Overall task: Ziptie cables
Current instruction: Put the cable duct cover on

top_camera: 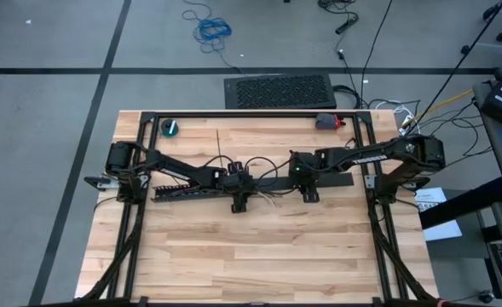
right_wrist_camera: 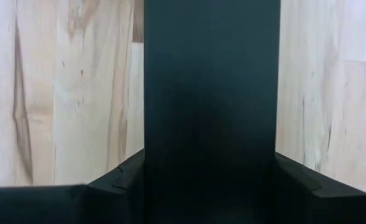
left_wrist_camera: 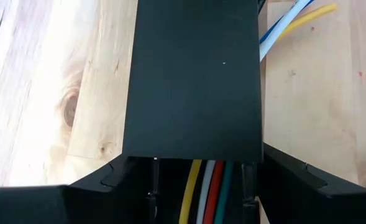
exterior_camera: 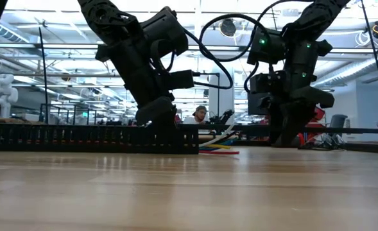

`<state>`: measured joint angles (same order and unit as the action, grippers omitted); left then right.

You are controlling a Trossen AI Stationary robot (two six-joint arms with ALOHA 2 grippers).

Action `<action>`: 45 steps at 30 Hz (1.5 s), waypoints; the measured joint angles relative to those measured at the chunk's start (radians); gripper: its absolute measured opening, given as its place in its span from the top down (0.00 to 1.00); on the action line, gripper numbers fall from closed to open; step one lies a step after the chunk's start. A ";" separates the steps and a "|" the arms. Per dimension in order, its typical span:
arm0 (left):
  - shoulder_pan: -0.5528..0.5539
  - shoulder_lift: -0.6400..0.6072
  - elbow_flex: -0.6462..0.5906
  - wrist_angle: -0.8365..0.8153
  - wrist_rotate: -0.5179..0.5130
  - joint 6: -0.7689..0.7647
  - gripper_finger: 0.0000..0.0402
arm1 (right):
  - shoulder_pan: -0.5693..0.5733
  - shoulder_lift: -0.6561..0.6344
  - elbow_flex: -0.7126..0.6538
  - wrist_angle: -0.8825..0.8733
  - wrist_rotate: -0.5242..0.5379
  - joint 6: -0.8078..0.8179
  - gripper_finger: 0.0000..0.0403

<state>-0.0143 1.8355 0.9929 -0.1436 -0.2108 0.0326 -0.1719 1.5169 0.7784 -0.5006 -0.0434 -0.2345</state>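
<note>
High view: the left gripper (top_camera: 238, 194) sits at the inner end of the black slotted duct (top_camera: 174, 189), and the right gripper (top_camera: 308, 189) partway along a black flat strip (top_camera: 340, 179). The cables (top_camera: 268, 198) lie on the table (top_camera: 259, 256) between the two grippers, partly covered by both arms. A thin dark strip (top_camera: 219, 143) lies farther back, too fine to identify.

Low view: the left gripper (exterior_camera: 163, 131) is down on the duct (exterior_camera: 79, 138). The cables' (exterior_camera: 217, 149) loose ends show beside the duct's end. The right gripper (exterior_camera: 285, 131) is down at table level, and its contact point is lost in shadow.

Left wrist view: a flat black surface, apparently the end of the flat strip, lies over the duct between the fingers (left_wrist_camera: 46, 205), which clamp it. Cables (left_wrist_camera: 207, 193) run beneath it, hidden along most of their length.

Right wrist view: the fingers (right_wrist_camera: 46, 205) grip the strip (right_wrist_camera: 210, 93), which hides everything under it.
</note>
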 joint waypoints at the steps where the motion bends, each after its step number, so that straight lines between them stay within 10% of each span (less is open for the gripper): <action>1: 0.000 0.000 0.000 0.000 0.000 0.000 0.39 | 0.000 0.000 0.000 0.000 0.000 -0.001 0.48; 10: 0.000 0.000 0.000 0.002 0.000 0.000 0.39 | 0.003 0.000 0.000 0.000 0.003 0.010 0.48; 18: 0.001 0.001 0.000 0.007 0.000 0.000 0.39 | 0.010 0.000 0.000 -0.019 0.011 0.021 0.24; 35: 0.001 0.001 0.000 0.005 0.001 -0.001 0.39 | 0.054 -0.140 0.015 0.048 0.021 0.062 0.30; 45: 0.001 0.001 0.000 0.003 0.001 0.000 0.39 | 0.184 -0.019 0.015 0.211 0.251 0.104 0.33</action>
<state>-0.0135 1.8366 0.9928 -0.1410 -0.2096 0.0322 0.0120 1.4981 0.7937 -0.2896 0.2073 -0.1307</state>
